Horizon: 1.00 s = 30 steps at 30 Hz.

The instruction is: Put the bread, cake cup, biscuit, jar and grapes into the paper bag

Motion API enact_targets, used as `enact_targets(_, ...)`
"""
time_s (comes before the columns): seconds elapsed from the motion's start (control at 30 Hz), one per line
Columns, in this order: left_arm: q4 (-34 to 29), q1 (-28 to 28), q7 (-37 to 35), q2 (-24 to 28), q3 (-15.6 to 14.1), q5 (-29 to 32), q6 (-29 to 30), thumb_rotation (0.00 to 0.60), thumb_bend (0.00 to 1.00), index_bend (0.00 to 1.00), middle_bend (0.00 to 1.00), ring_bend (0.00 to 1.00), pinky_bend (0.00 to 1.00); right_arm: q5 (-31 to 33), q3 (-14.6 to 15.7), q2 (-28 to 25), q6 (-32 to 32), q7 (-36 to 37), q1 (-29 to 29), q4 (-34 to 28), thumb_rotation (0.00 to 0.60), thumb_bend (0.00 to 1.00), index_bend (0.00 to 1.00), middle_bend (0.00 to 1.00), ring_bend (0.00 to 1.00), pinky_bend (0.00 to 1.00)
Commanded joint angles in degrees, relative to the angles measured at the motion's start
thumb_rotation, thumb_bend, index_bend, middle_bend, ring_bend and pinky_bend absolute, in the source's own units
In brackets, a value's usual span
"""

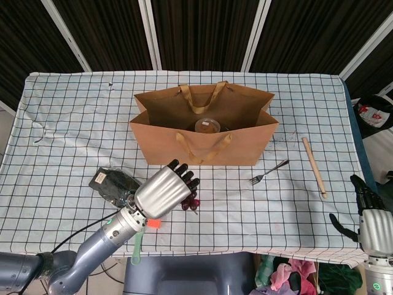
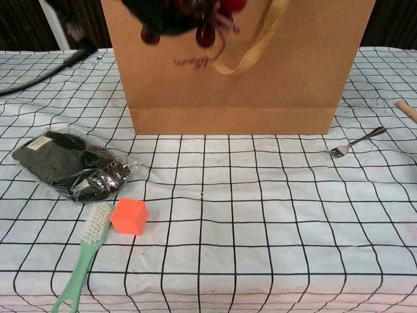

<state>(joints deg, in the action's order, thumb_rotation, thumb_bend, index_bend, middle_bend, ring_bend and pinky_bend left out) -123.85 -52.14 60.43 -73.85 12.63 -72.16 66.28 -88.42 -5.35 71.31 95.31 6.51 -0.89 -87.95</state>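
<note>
My left hand [image 1: 161, 192] is raised above the table in front of the brown paper bag [image 1: 202, 142] and grips the dark red grapes [image 1: 190, 202]. In the chest view the grapes [image 2: 208, 26] dangle at the top edge, in front of the paper bag [image 2: 273, 78]; the hand itself is mostly out of that frame. A jar [image 1: 207, 126] with a clear lid stands inside the bag. A dark item in clear wrap [image 1: 110, 182] lies on the cloth at the bag's front left, also seen as the wrapped packet [image 2: 68, 164]. My right hand [image 1: 370, 216] hangs off the table's right front corner, fingers apart, holding nothing.
An orange cube [image 2: 129, 216] and a green brush [image 2: 85, 253] lie near the front edge. A fork [image 1: 268, 172] and a wooden stick [image 1: 314, 166] lie right of the bag. The checked tablecloth [image 1: 73, 123] covers the table.
</note>
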Motion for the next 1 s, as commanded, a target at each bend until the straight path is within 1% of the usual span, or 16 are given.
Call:
enact_targets(0.03, -2.98, -1.83, 4.14, 3.15, 4.33, 4.46, 2.06, 0.6, 0.43, 0.48, 0.56, 0.43, 0.53, 0.09, 0.0, 0.11, -0.26, -0.12, -0.03, 0.12, 0.6, 0.19, 0.06, 0.07, 0.14, 0.2)
enact_targets(0.13, -3.11, -3.18, 4.06, 4.81, 8.0, 8.33, 2.88, 0.6, 0.43, 0.48, 0.56, 0.43, 0.53, 0.4, -0.07, 0.27, -0.73, -0.11, -0.11, 0.35, 0.6, 0.19, 0.06, 0.07, 0.14, 0.2)
enact_targets(0.23, 0.0, -5.51, 1.2, 6.18, 13.11, 12.85, 2.88, 0.6, 0.43, 0.48, 0.56, 0.43, 0.53, 1.32, -0.35, 0.45, -1.45, 0.49, -0.16, 0.8, 0.6, 0.19, 0.06, 0.07, 0.14, 0.2)
enact_targets(0.33, 2.74, -6.94, -0.41, 6.57, 15.49, 14.49, 2.8, 0.6, 0.43, 0.48, 0.56, 0.43, 0.53, 1.81, -0.56, 0.55, -1.76, 0.66, -0.2, 1.17, 0.6, 0.19, 0.06, 0.07, 0.14, 0.2)
enact_targets(0.47, 8.92, -9.51, -3.14, 6.08, 18.11, 17.54, 1.64, 0.6, 0.42, 0.48, 0.56, 0.43, 0.55, 2.25, -0.8, 0.7, -2.06, 0.73, -0.25, 1.72, 0.6, 0.19, 0.06, 0.07, 0.14, 0.2)
enact_targets(0.53, 12.39, -10.83, -3.87, 5.85, 18.47, 18.88, 0.19, 0.6, 0.42, 0.48, 0.56, 0.43, 0.55, 2.4, -0.79, 0.72, -2.42, 0.81, -0.32, 2.1, 0.6, 0.19, 0.06, 0.07, 0.14, 0.2)
enact_targets(0.63, 17.55, -12.5, -6.09, 4.8, 18.48, 19.16, -1.75, 0.6, 0.42, 0.48, 0.56, 0.43, 0.55, 2.96, -1.09, 0.75, -2.69, 1.15, -0.35, 2.64, 0.6, 0.19, 0.06, 0.07, 0.14, 0.2)
enact_targets(0.7, 21.92, -13.59, -8.26, 3.29, 17.84, 18.97, -3.14, 0.6, 0.42, 0.48, 0.55, 0.43, 0.55, 3.19, -1.32, 0.74, -2.6, 1.38, -0.31, 2.93, 0.6, 0.19, 0.06, 0.07, 0.14, 0.2)
enact_targets(0.87, 29.92, -15.45, -12.22, -0.59, 16.35, 20.08, -5.59, 0.6, 0.41, 0.47, 0.54, 0.42, 0.55, 3.19, -1.69, 0.59, -1.9, 1.57, -0.07, 2.85, 0.6, 0.19, 0.06, 0.07, 0.14, 0.2)
enact_targets(0.9, 31.89, -15.94, -12.8, -1.52, 15.67, 20.24, -6.34, 0.6, 0.41, 0.47, 0.54, 0.42, 0.55, 3.17, -1.69, 0.55, -1.85, 1.64, -0.03, 2.85, 0.6, 0.19, 0.06, 0.07, 0.14, 0.2)
enact_targets(1.0, 35.08, -16.81, -13.85, -3.21, 14.51, 19.98, -7.35, 0.6, 0.4, 0.47, 0.53, 0.42, 0.55, 3.65, -1.73, 0.57, -2.34, 1.87, -0.02, 3.15, 0.6, 0.19, 0.06, 0.07, 0.14, 0.2)
